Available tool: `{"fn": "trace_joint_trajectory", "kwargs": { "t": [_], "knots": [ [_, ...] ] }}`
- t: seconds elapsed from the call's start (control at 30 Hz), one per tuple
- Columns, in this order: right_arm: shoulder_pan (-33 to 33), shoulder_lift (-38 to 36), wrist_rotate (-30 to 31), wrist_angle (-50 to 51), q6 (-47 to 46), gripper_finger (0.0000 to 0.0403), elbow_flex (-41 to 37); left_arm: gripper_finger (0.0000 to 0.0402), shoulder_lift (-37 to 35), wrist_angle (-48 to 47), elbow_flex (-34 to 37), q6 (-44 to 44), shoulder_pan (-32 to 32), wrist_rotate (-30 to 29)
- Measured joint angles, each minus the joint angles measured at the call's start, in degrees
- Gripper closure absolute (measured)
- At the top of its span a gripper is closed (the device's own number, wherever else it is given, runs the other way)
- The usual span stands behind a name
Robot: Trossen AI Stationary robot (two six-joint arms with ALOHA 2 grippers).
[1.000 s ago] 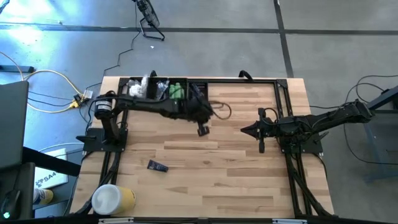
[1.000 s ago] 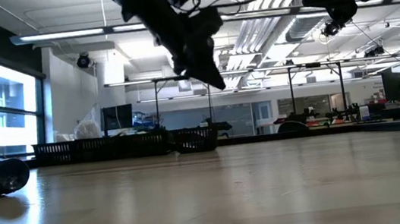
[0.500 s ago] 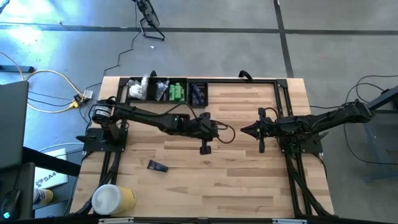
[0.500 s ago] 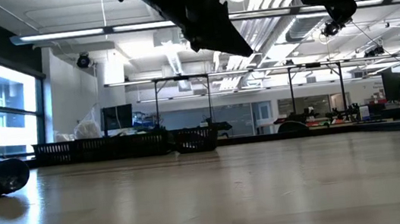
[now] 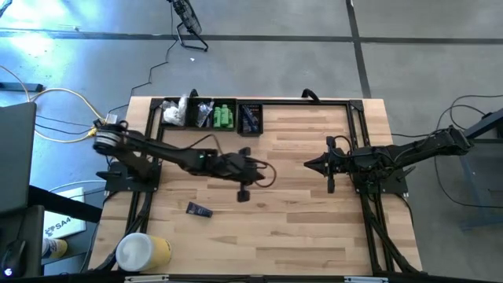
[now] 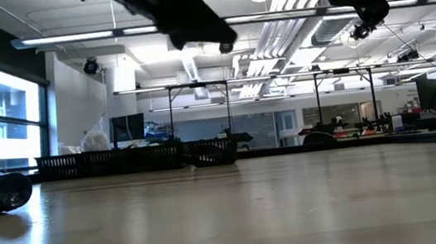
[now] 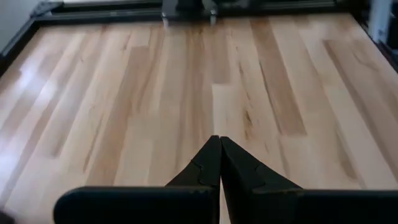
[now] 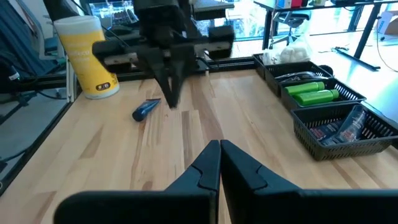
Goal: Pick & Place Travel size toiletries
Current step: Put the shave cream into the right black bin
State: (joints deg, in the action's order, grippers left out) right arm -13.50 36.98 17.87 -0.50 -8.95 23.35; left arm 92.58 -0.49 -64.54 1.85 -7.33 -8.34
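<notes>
A dark purple-black sachet (image 5: 199, 210) lies flat on the wood near the table's left near part; the right wrist view shows the sachet (image 8: 146, 110) too. My left gripper (image 5: 244, 194) hangs above the table's middle, to the right of the sachet, slanted toward the right, shut and empty (image 7: 219, 142). My right gripper (image 5: 308, 165) waits over the table's right half, shut and empty (image 8: 219, 144). Black baskets (image 5: 208, 115) at the far edge hold white packets (image 8: 292, 55), green bottles (image 8: 311, 93) and more sachets (image 8: 348, 127).
A large white-and-yellow cylinder (image 5: 143, 251) lies at the near left corner. A black frame (image 5: 357, 118) runs along the table's far and right edges. Bare wood (image 7: 205, 74) stretches under and around my left gripper.
My left gripper has moved away from the baskets at the far edge toward the near edge, then a little toward the left, closer to the sachet. The right arm and the sachet have kept still.
</notes>
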Motion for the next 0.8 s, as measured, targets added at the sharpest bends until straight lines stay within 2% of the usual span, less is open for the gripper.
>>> {"fn": "trace_joint_trajectory", "kwargs": {
  "t": [0.33,0.53,0.67,0.8],
  "knots": [
    [0.0,0.1,0.0,-0.4,0.1,0.0398,0.0,0.0401,-17.2,-0.7,13.1,-0.4,-4.9,-0.3],
    [0.0,0.3,0.0,-0.5,0.1,0.0398,0.0,0.0402,-27.0,-11.3,17.0,0.3,-7.7,0.3],
    [0.0,0.6,0.0,-0.8,0.1,0.0398,0.0,0.0401,-29.6,-19.8,17.1,3.4,-9.0,0.4],
    [0.0,1.0,0.0,-1.3,0.1,0.0398,0.0,0.0401,-29.8,-23.6,17.0,7.4,-8.8,0.6]
  ]
}}
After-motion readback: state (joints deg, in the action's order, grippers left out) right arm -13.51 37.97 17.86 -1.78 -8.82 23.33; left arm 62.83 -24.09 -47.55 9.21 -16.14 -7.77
